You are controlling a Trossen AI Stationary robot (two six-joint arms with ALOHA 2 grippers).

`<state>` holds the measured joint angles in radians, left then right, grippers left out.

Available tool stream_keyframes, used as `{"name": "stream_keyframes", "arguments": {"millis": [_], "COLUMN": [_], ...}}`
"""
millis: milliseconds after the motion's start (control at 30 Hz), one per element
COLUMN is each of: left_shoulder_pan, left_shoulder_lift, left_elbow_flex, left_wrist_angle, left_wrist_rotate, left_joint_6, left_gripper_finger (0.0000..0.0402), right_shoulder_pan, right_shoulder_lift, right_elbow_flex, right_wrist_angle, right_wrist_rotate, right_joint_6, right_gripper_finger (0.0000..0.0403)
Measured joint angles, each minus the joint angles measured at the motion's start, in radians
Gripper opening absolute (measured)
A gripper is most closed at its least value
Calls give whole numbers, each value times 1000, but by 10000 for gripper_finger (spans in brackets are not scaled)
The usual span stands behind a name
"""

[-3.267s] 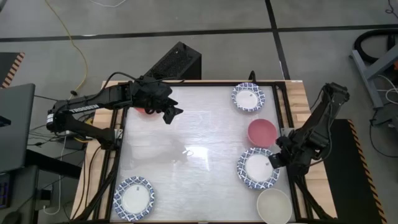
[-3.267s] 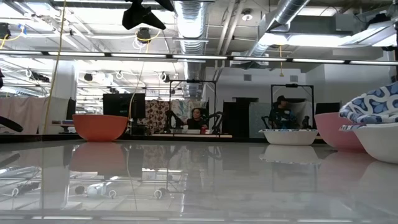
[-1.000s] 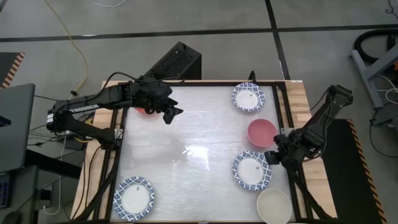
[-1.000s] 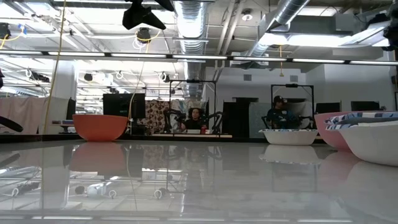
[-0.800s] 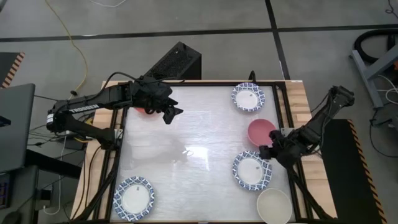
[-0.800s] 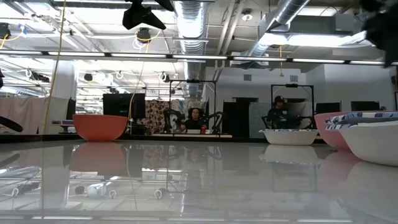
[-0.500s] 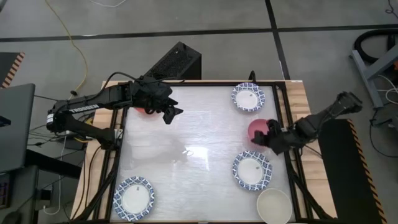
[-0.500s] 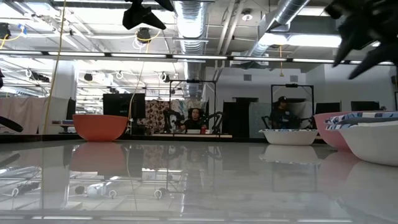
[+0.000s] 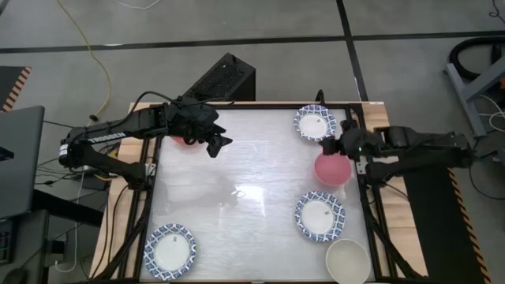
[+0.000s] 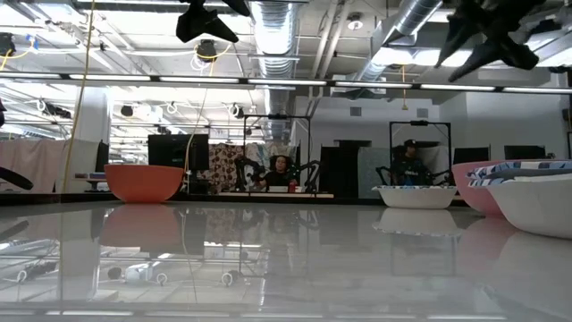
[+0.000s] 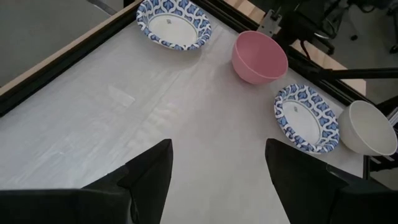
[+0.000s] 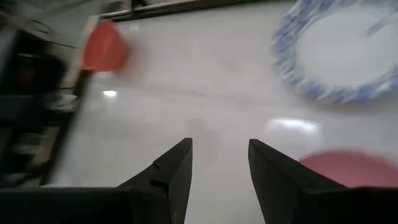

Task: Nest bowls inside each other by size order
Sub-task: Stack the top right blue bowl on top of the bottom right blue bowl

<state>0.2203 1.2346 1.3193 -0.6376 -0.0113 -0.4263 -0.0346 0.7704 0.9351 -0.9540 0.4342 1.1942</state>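
Several bowls rest base-down on the white table. A red bowl (image 9: 180, 140) sits far left. A blue-patterned bowl (image 9: 316, 124) is far right, a pink bowl (image 9: 331, 168) nearer than it, then a second blue-patterned bowl (image 9: 320, 217) and a plain cream bowl (image 9: 347, 260). A third blue-patterned bowl (image 9: 169, 250) is near left. My right gripper (image 9: 335, 146) hovers open between the far blue-patterned bowl (image 12: 339, 56) and the pink bowl (image 12: 348, 168). My left gripper (image 9: 213, 142) hangs open beside the red bowl, holding nothing.
A dark frame rail (image 9: 359, 142) runs along the table's right side under my right arm. A black box (image 9: 225, 79) stands beyond the far edge. The middle of the table (image 9: 245, 189) is bare. People sit in the room behind (image 10: 281, 170).
My right gripper has travelled from beside the near-right blue-patterned bowl toward the table's far edge, passing over the pink bowl. It has turned to point toward the table's left. The near-right blue-patterned bowl has been set down level; the other bowls have stayed in place.
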Motion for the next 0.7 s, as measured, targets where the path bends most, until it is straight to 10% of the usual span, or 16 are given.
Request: {"name": "stream_keyframes", "arguments": {"millis": [233,700], "left_shoulder_pan": [0,0], "left_shoulder_lift": [0,0], "left_elbow_flex": [0,0], "left_wrist_angle": [0,0], "left_wrist_rotate": [0,-3], "left_joint_6": [0,23], "left_gripper_finger": [245,245], "right_shoulder_pan": [-250,-673], "right_shoulder_lift": [58,137], "right_elbow_flex": [79,50], "right_wrist_angle": [-288,-218], "right_wrist_rotate": [-14,-141], "right_joint_6": [-44,-105], "right_gripper_finger": [179,180]}}
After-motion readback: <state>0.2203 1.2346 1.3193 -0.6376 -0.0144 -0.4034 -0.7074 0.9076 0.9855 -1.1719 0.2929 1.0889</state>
